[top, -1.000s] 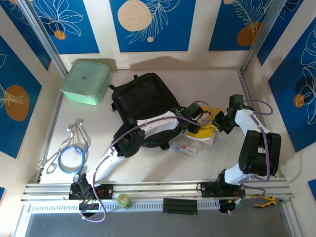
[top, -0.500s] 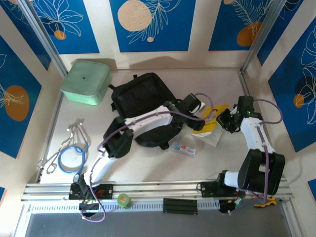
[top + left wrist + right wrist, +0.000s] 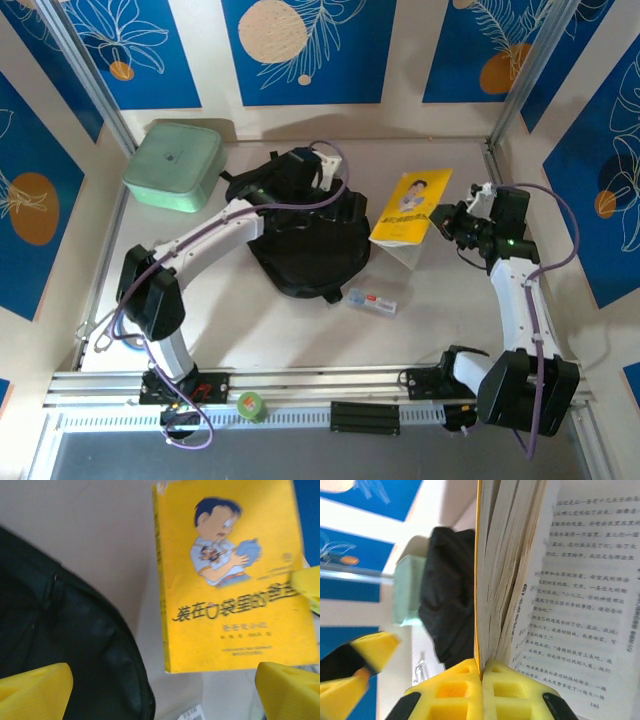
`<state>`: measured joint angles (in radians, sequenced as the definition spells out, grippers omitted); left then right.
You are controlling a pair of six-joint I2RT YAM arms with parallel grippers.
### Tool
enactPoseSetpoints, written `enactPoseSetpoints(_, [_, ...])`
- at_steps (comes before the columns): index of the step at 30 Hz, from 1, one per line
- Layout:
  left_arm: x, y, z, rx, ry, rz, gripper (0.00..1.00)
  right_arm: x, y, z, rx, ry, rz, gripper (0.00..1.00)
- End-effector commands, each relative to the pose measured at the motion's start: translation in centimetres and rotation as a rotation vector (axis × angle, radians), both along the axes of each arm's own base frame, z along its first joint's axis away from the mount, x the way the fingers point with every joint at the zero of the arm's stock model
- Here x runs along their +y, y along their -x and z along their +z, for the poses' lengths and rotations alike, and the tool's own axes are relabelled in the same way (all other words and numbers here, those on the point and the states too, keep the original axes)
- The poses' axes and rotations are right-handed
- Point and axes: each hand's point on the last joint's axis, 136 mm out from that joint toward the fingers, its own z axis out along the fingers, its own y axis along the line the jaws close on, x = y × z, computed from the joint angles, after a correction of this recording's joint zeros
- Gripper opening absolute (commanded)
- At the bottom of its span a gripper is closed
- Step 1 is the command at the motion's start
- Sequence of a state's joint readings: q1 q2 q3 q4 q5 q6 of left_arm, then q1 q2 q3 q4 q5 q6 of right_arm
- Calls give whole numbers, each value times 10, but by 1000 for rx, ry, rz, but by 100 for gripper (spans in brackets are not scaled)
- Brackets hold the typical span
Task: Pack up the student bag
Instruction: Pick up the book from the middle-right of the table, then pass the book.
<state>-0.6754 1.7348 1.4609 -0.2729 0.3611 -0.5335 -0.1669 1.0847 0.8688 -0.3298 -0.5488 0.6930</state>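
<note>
The student bag [image 3: 300,235] is a black backpack lying in the middle of the table, also seen in the left wrist view [image 3: 60,645] and the right wrist view [image 3: 447,595]. My left gripper [image 3: 162,695] hovers over the bag's right edge, open wide with nothing between its yellow fingers [image 3: 35,690]. To the right of the bag, a yellow children's book [image 3: 410,208] is lifted off the table. My right gripper [image 3: 455,222] is shut on its cover edge [image 3: 481,672], and the pages [image 3: 580,580] fan open.
A mint-green lidded box [image 3: 172,165] stands at the back left. A stethoscope [image 3: 148,305] lies by the left wall. A small flat packet [image 3: 372,300] sits in front of the bag. A green tape roll [image 3: 250,405] rests on the front rail.
My left arm swung away from the book, back and left over the bag, and its gripper opened. My right gripper lifted the yellow book up and toward the back.
</note>
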Motion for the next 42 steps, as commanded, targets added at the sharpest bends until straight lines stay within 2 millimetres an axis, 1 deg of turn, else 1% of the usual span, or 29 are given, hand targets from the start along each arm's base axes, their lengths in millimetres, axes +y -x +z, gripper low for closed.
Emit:
enactPoseSetpoints(1, [0, 6, 26, 103, 249, -34, 100, 39, 6, 44, -163, -69, 201, 0])
enactPoseSetpoints(3, [6, 5, 27, 118, 312, -31, 100, 55, 8, 45, -173, -82, 268, 0])
enactPoseSetpoints(5, [11, 3, 23, 132, 325, -13, 100, 71, 12, 45, -184, -93, 339, 0])
enactPoseSetpoints(9, [18, -2, 16, 152, 333, 25, 99, 93, 14, 42, -174, -112, 422, 0])
enactPoseSetpoints(12, [17, -4, 11, 175, 354, 36, 94, 103, 15, 40, -164, -146, 466, 0])
enactPoseSetpoints(15, [15, -4, 8, 198, 376, 32, 89, 107, 16, 39, -154, -170, 488, 0])
enactPoseSetpoints(19, [10, 2, 18, 198, 406, -22, 85, 109, 16, 38, -141, -188, 502, 0])
enactPoseSetpoints(21, [10, 3, 20, 194, 405, -35, 81, 109, 15, 38, -142, -194, 502, 0])
enactPoseSetpoints(27, [13, 8, 31, 150, 417, -51, 61, 107, 6, 26, -85, -179, 469, 0])
enactPoseSetpoints(30, [15, 10, 37, 139, 426, -61, 49, 105, 2, 19, -54, -170, 449, 0])
enactPoseSetpoints(35, [20, 11, 37, 137, 418, -57, 30, 104, -2, 11, -25, -143, 430, 0])
enactPoseSetpoints(37, [21, 11, 37, 141, 417, -57, 19, 103, -4, 10, -19, -139, 421, 0])
enactPoseSetpoints(41, [25, 9, 38, 141, 421, -44, 2, 102, -8, 6, 9, -135, 406, 0])
enactPoseSetpoints(42, [27, 8, 38, 140, 421, -38, 0, 102, -9, 5, 14, -133, 398, 3])
